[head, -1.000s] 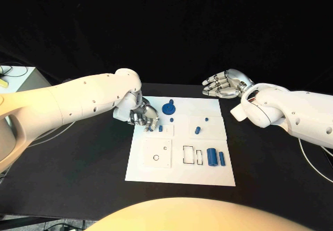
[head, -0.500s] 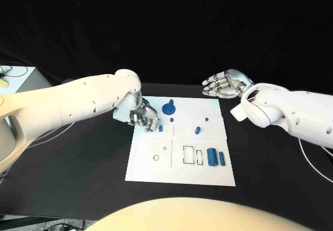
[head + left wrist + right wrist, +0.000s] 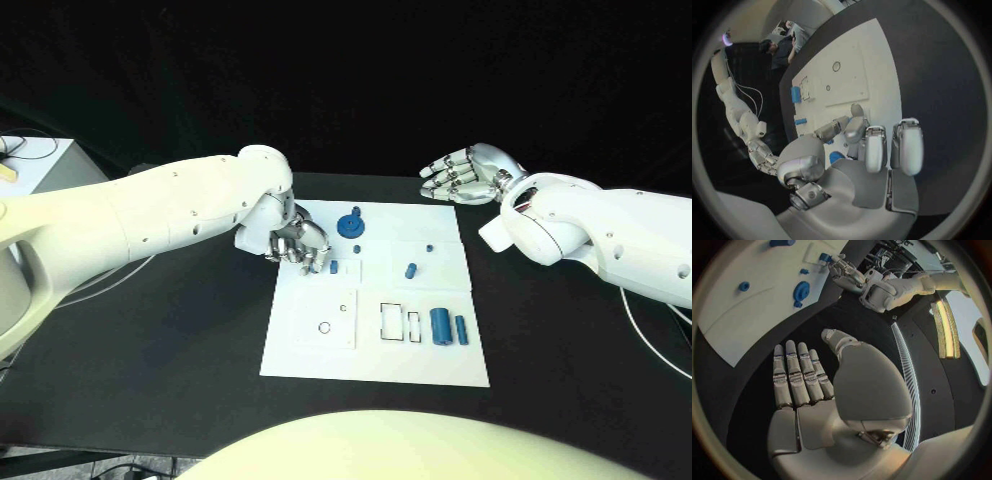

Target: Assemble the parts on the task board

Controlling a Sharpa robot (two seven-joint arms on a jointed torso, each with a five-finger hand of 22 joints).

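A black table [image 3: 159, 350] under a dark backdrop carries the white task board [image 3: 378, 345]; no writing is legible. The left hand [image 3: 294, 243], fingers curled, hovers over the blue parts [image 3: 333, 267] at the board's ten o'clock corner; whether it holds anything cannot be told. The right hand [image 3: 462, 175], fingers straight and together, hangs at one o'clock.

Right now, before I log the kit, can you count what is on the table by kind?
Blue wheel: 1
Large blue cylinders: 2
Small blue pegs: at least 4
White board: 1
Total: at least 8
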